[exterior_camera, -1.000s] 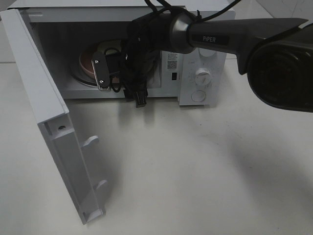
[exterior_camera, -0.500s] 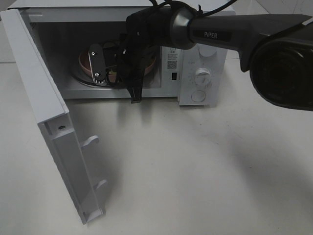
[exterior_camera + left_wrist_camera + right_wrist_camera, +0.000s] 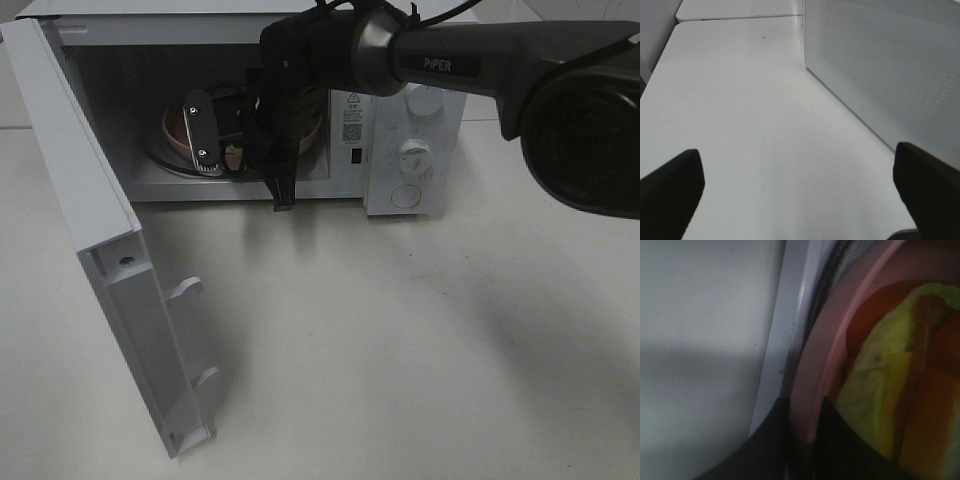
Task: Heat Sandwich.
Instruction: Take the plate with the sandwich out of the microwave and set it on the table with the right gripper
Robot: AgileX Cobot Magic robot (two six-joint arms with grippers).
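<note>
Microwave (image 3: pixel 410 120), white, sits at the back edge of a pale surface (image 3: pixel 400 350). Its door (image 3: pixel 110 260) hangs wide open at the left side, inner face w/ two latch hooks showing. Control panel w/ knobs is on the microwave's right side.

Right arm (image 3: pixel 470 65), dark, reaches across from the right and into the cavity. Right gripper (image 3: pixel 799 440) is inside the opening, over the turntable. In the wrist view its jaws are narrow, pinched on the rim of a pink plate (image 3: pixel 815 365), one dark finger on either side of the rim.

Sandwich (image 3: pixel 890 390) lies on that plate, inside the microwave, approx. mid-cavity. Close up it shows yellow-green leaf, a reddish-brown layer and pale bread. From the high camera the plate (image 3: pixel 178 125) peeks out beside the gripper; the sandwich is mostly hidden by the arm.

Left gripper (image 3: pixel 800 195) is outside, low over bare surface, beside the perforated outer face of the door. Its jaws are spread wide, nothing between them.
</note>
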